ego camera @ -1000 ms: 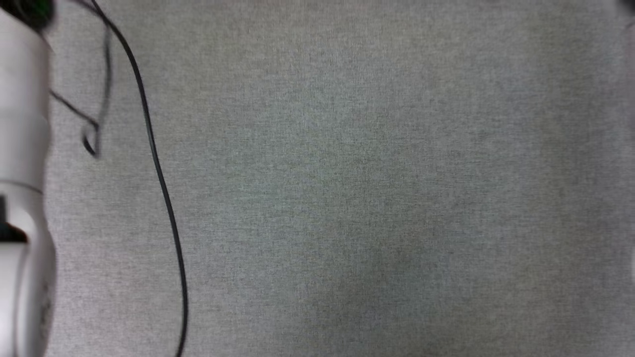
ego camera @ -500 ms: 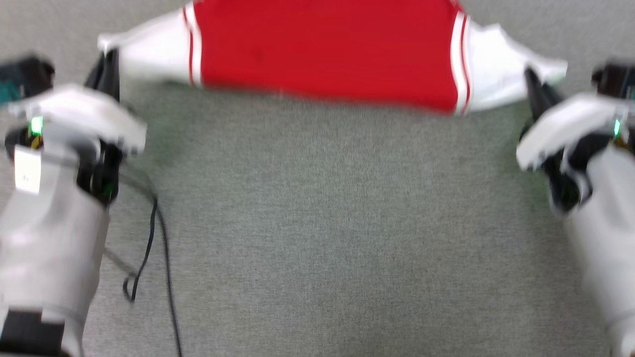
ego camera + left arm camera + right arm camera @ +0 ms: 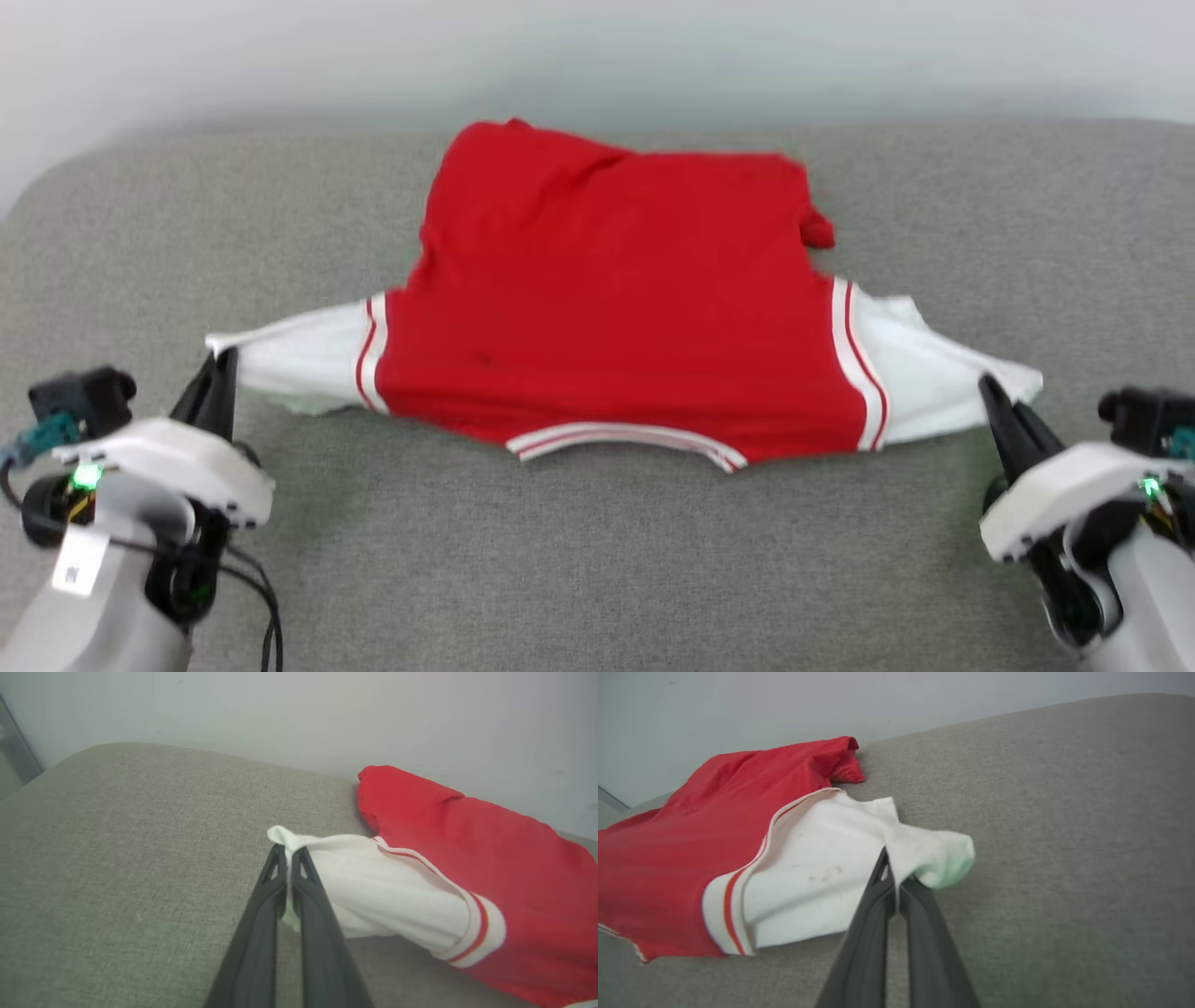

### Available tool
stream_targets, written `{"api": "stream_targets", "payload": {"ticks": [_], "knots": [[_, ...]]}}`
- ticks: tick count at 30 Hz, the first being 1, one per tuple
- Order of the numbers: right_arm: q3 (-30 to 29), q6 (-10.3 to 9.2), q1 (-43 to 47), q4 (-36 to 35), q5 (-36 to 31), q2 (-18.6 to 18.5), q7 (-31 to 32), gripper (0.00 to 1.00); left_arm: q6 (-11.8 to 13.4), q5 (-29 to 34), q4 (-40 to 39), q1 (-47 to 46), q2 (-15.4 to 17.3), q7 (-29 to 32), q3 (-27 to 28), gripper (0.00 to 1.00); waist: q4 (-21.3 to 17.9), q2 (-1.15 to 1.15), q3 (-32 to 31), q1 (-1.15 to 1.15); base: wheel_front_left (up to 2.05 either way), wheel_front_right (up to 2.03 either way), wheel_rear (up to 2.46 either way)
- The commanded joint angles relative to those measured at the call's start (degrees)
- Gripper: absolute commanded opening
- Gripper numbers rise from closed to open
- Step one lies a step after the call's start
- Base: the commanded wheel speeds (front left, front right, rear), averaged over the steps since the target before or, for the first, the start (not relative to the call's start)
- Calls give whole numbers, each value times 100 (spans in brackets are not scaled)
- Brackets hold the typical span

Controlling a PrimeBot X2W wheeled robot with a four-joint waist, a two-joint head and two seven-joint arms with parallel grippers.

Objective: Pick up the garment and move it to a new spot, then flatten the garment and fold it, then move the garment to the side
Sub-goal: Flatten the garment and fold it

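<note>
The garment (image 3: 616,317), a red shirt with white sleeves and striped trim, lies plain side up on the grey cushion (image 3: 607,560), collar toward me. It is stretched sideways between both arms. My left gripper (image 3: 222,359) is shut on the tip of the left white sleeve (image 3: 355,891), its dark fingers (image 3: 261,914) pinching the cloth. On the other side my right gripper (image 3: 988,385) is shut on the tip of the right sleeve (image 3: 822,882). The garment's red body (image 3: 691,830) sags onto the cushion toward the wall; its far hem is rumpled.
A pale wall (image 3: 597,56) rises right behind the cushion's far edge. A black cable (image 3: 266,616) hangs by my left forearm at the lower left. Bare grey cushion (image 3: 1064,835) stretches in front of the garment and on both sides of it.
The head camera has tilted up from bare cushion to the whole garment and the wall. Both grippers stay shut on the sleeve tips, the garment stretched between them.
</note>
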Motion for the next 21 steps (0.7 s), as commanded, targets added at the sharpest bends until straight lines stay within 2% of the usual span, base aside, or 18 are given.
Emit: {"api": "stream_targets", "payload": {"ticks": [1, 6, 13, 18, 21], "knots": [[-120, -10, 253, -163, -82, 4, 58, 0, 125, -28, -197, 213, 121, 37, 66, 0, -69, 0, -161, 2, 0, 0, 0], [-715, -11, 1285, -1221, -451, 240, 552, 0, 731, -115, -1531, 1321, 409, 382, 193, 0, -112, 0, -429, 2, 0, 0, 0], [-1585, -11, 2710, -2713, -1068, 859, 1560, 0, 1575, -331, -3168, 2852, 714, 920, 405, 0, -72, 0, -767, 2, 0, 0, 0], [-1842, -11, 3460, -3239, -1257, 1161, 2083, 0, 1893, -463, -3651, 3673, 757, 1120, 414, 0, -25, 0, -916, 2, 0, 0, 0], [-1895, -11, 3750, -3263, -1229, 1240, 2256, 0, 1970, -533, -3662, 3983, 671, 1136, 373, 0, 2, 0, -945, 2, 0, 0, 0]]}}
